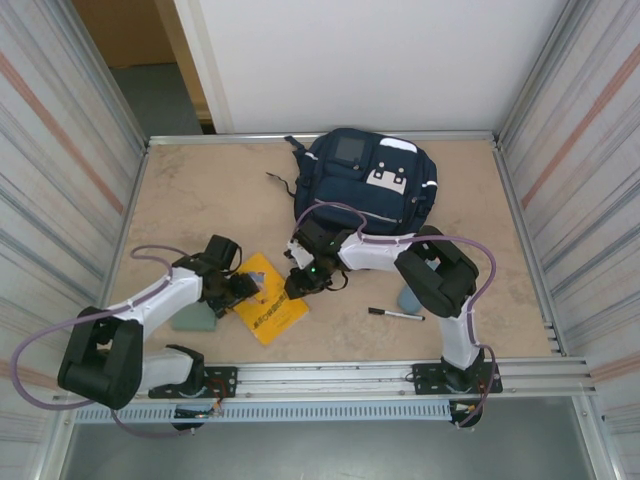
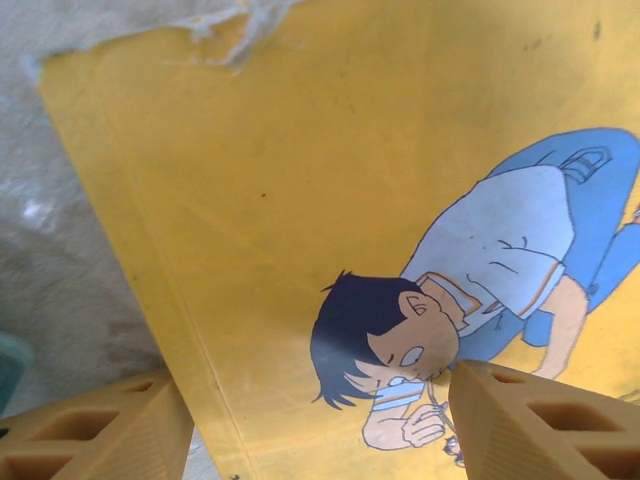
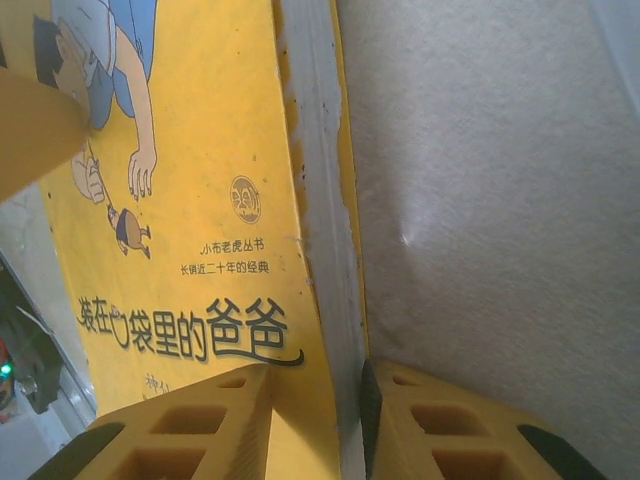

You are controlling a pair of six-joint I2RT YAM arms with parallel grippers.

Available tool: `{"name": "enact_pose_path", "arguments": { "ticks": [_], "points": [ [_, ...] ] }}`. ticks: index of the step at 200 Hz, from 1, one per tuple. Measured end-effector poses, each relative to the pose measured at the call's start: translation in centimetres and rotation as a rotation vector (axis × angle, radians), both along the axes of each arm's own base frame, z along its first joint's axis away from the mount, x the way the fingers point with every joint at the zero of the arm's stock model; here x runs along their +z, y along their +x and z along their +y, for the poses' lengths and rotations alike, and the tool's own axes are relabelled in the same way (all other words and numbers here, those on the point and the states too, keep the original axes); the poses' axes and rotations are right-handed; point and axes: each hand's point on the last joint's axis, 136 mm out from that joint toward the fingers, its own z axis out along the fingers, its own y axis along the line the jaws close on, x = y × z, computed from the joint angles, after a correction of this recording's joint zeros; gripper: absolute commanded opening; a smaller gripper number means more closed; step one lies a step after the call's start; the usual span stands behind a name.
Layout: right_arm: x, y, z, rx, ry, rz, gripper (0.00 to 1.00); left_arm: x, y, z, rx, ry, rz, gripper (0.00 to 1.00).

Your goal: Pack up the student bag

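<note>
Left gripper spread over book. Right gripper jaws narrow, astride book's frayed edge; pinch not confirmable. Bag at far-centre of table, well apart. Risk: thin edge slips out, or only cover lifts.

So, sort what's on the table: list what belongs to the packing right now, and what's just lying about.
In the job: backpack; yellow book; left gripper, open over the book; right gripper, astride the book's edge.

Lying about, perhaps to pack later: pen; green block by the left arm; bluish thing behind the right arm.
</note>
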Motion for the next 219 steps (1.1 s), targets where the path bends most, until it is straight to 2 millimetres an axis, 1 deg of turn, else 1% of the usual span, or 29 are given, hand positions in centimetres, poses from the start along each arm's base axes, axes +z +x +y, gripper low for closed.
{"name": "enact_pose_path", "arguments": {
  "ticks": [16,28,47,62,72,79,96,109,123,135,155,176,194,219],
  "points": [
    [-0.1,-0.2,-0.3,-0.013,0.007,0.029,0.21,1.3,1.1,-0.6,-0.008,-0.036,-0.077,0.68],
    [0.0,-0.4,-0.2,-0.018,0.020,0.051,0.19,2.9,1.8,-1.2,-0.019,-0.077,-0.149,0.68],
    [0.3,-0.8,0.1,-0.018,0.035,0.070,0.19,5.4,2.5,-2.0,-0.036,-0.137,-0.250,0.68],
    [0.3,-0.8,0.2,-0.021,0.036,0.073,0.21,6.0,2.8,-2.2,-0.043,-0.161,-0.272,0.68],
    [0.3,-0.8,0.2,-0.025,0.034,0.076,0.28,5.7,2.7,-2.0,-0.044,-0.159,-0.260,0.69],
    [0.2,-0.8,0.1,-0.028,0.029,0.075,0.31,5.4,2.6,-1.7,-0.040,-0.153,-0.244,0.70],
    [0.2,-0.8,-0.2,-0.034,0.005,0.082,0.34,4.3,2.1,-0.3,-0.002,-0.124,-0.182,0.73],
    [0.3,-0.6,-0.4,-0.040,-0.021,0.071,0.36,3.5,1.4,0.9,0.032,-0.101,-0.128,0.73],
    [0.6,-0.3,-0.4,-0.043,-0.045,0.053,0.36,2.8,0.9,1.6,0.045,-0.089,-0.084,0.72],
    [1.0,0.0,-0.3,-0.045,-0.058,0.034,0.35,2.2,0.5,1.4,0.029,-0.101,-0.051,0.71],
    [1.9,1.0,0.4,-0.050,-0.066,-0.012,0.34,1.3,0.3,0.4,-0.014,-0.145,-0.003,0.70],
    [2.2,1.9,1.0,-0.058,-0.076,-0.053,0.32,0.4,0.1,-0.1,-0.046,-0.161,0.034,0.70],
    [1.6,2.4,1.1,-0.064,-0.097,-0.073,0.28,0.0,0.1,-0.2,-0.056,-0.161,0.050,0.70],
    [0.1,2.4,0.9,-0.057,-0.129,-0.072,0.26,-0.1,0.1,-0.3,-0.055,-0.166,0.068,0.70]
  ]
}}
